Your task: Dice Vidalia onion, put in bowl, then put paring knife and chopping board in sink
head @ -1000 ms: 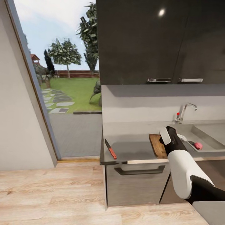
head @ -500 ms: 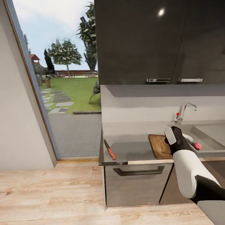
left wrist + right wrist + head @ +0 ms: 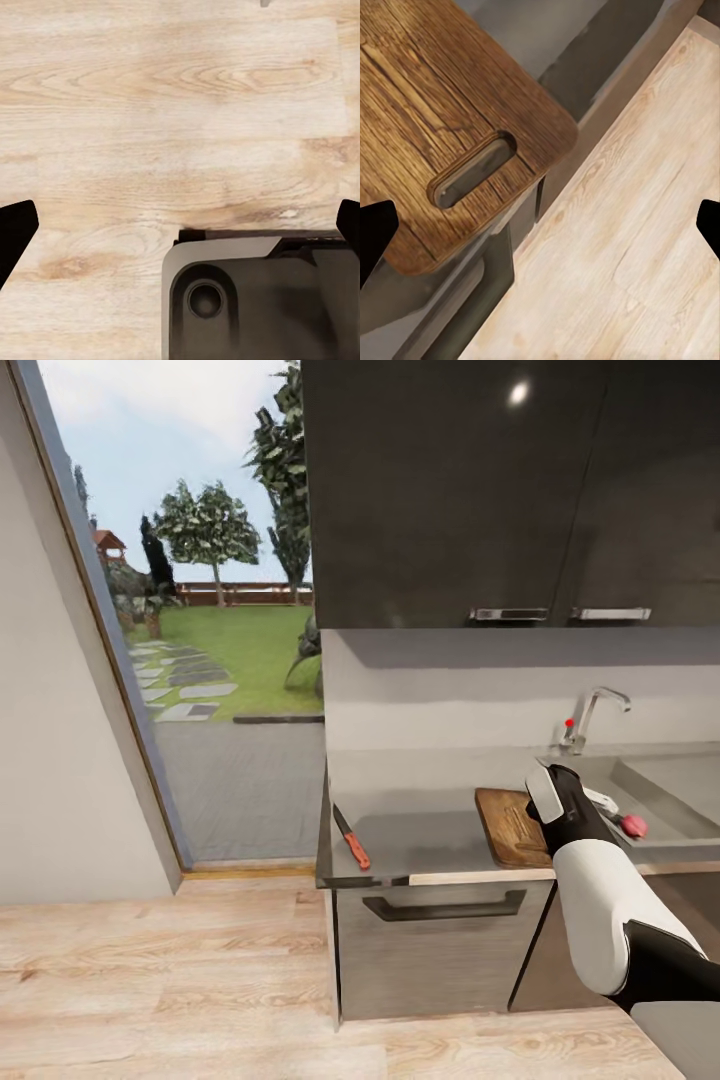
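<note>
The brown chopping board [image 3: 508, 827] lies on the grey countertop [image 3: 420, 780], its slot-handle end [image 3: 472, 171] near the front edge. My right arm [image 3: 585, 870] reaches over the board's right end, and its wrist hides the fingers in the head view. The right gripper [image 3: 542, 225] hangs open above the handle end, holding nothing. The paring knife [image 3: 352, 839], red-orange handled, lies near the counter's left front corner. A pinkish round onion [image 3: 633, 825] sits in the sink [image 3: 670, 785]. A white edge [image 3: 600, 800] peeks out behind my wrist; whether it is the bowl is unclear. My left gripper [image 3: 181, 229] is open over the wood floor.
A tap [image 3: 590, 715] stands behind the sink, under dark upper cabinets [image 3: 480, 490]. A grey drawer with a dark handle [image 3: 445, 907] fronts the counter. Left of the counter, a tall glass opening [image 3: 210, 660] looks onto a garden. Light wood floor [image 3: 170, 980] lies in front.
Over the last second my right wrist has shifted slightly to the right over the board's right end. The view itself has also moved a little. In the last half second nothing has visibly moved.
</note>
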Tool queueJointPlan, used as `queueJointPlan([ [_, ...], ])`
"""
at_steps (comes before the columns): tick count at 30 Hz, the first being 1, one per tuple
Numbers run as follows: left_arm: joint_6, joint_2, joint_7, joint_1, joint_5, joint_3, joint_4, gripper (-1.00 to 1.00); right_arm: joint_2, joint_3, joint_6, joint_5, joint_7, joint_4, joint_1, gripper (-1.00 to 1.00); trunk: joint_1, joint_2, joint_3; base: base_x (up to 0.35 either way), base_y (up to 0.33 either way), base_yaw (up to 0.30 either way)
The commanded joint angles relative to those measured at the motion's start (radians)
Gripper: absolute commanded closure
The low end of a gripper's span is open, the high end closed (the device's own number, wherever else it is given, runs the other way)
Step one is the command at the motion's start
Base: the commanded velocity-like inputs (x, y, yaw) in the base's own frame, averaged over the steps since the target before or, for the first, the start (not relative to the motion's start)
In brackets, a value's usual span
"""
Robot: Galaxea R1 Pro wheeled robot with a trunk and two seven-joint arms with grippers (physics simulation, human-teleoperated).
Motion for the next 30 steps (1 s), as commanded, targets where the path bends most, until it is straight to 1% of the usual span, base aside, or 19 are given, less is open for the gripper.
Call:
queueJointPlan([
  [1,-0.002,0.0,0.0,0.0,0.0,0.0,-0.001,-1.0,0.0,0.001,0.003,-0.009,-0.007,-0.001,-0.001,-1.0,0.0,-0.002,-0.003,0.065,-0.041,0.0],
  [6,-0.002,0.0,0.0,0.0,0.0,-0.001,-0.001,-1.0,-0.001,0.001,0.003,-0.009,-0.007,0.0,-0.001,-1.0,0.0,-0.002,-0.01,0.095,-0.086,0.0],
  [14,-0.002,-0.001,0.0,0.0,0.0,-0.001,-0.001,-1.0,-0.002,0.001,0.003,-0.009,-0.007,0.0,-0.001,-1.0,0.0,-0.002,-0.023,0.018,-0.038,0.0],
  [22,-0.002,-0.006,0.0,0.0,0.0,-0.001,-0.001,-1.0,-0.002,0.001,0.003,-0.009,-0.006,0.0,-0.001,-1.0,0.0,-0.002,-0.035,0.001,-0.146,0.0],
  [30,-0.002,-0.006,0.0,0.0,0.0,-0.001,-0.001,-1.0,-0.002,0.001,0.003,-0.009,-0.006,0.0,-0.001,-1.0,0.0,-0.002,-0.047,0.0,-0.076,0.0],
])
